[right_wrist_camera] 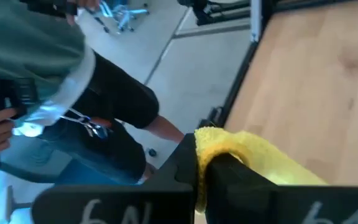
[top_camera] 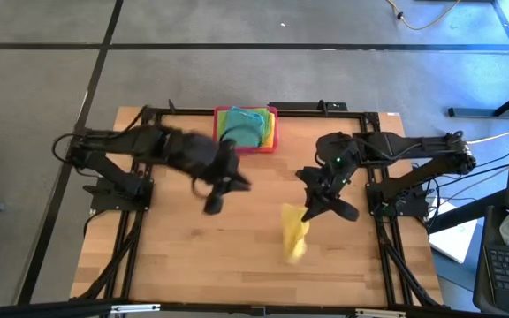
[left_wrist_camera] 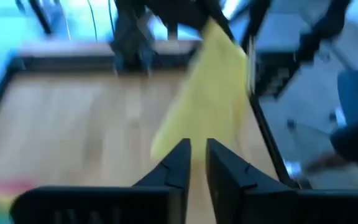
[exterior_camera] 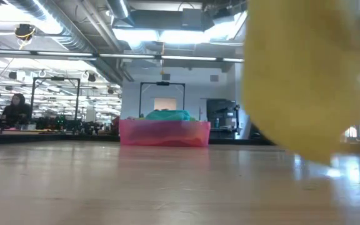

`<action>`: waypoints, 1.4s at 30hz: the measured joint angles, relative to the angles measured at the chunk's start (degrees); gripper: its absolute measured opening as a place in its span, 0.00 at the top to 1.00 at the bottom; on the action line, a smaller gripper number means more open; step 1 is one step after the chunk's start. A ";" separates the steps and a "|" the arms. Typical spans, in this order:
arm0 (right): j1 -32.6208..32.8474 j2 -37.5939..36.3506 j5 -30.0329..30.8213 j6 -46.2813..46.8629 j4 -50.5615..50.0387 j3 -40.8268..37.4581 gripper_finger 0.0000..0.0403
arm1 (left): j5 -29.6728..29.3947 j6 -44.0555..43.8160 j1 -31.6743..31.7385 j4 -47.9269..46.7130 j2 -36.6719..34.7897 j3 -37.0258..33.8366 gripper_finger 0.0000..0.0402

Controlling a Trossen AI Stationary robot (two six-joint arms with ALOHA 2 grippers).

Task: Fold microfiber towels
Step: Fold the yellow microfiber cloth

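The folding has barely begun, judging by the layout. A soft yellow microfiber towel (top_camera: 294, 237) hangs unfolded at the lower centre of the high view, pinched at one corner by the right gripper (top_camera: 311, 210), whose fingers are clamped tight on the cloth. Teal and green towels (top_camera: 244, 126) sit heaped in the pink rectangular tray (top_camera: 270, 144) at the upper centre. The left gripper (top_camera: 213, 201) hovers left of centre, empty, its fingers (left_wrist_camera: 178, 163) only narrowly parted, aimed at the hanging towel.
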 joint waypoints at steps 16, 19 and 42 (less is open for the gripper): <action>-0.52 3.06 -2.75 -1.33 -19.99 13.06 0.98 | 38.81 0.40 14.22 25.24 16.82 -0.13 0.64; -0.51 3.68 -2.55 -1.17 -26.55 15.27 0.98 | 40.06 -0.75 15.24 30.52 18.56 -0.13 0.64; 2.46 3.66 -8.55 9.49 -46.10 23.73 0.98 | 45.74 -14.81 17.84 79.07 34.90 -0.11 0.64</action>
